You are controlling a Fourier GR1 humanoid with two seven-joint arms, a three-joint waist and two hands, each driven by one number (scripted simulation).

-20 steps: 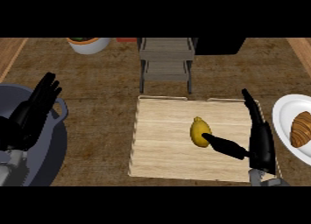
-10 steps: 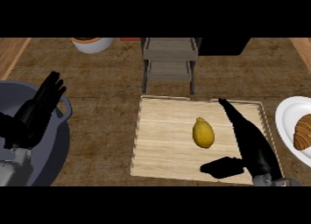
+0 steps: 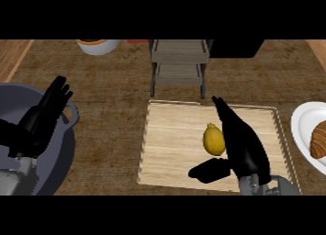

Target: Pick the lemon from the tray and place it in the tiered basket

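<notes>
Right hand [image 3: 243, 146] — fingers straight — beside lemon [image 3: 214, 139] on tray [image 3: 171, 149]; left hand [image 3: 38, 123] likewise unclenched.

A yellow lemon [image 3: 214, 139] on a pale tray [image 3: 172, 137] of light wood grain, against a dark brown, mottled counter [image 3: 111, 82]. The left hand [image 3: 33, 128] and right hand [image 3: 243, 147] are black, and the forearm [image 3: 9, 179] is grey. The basket [image 3: 179, 59] is grey and the pot [image 3: 57, 156] slate blue-grey. The plate [image 3: 300, 121] is white, its croissant [image 3: 323, 139] banded golden brown. A white bowl [image 3: 104, 47] shows orange inside.
</notes>
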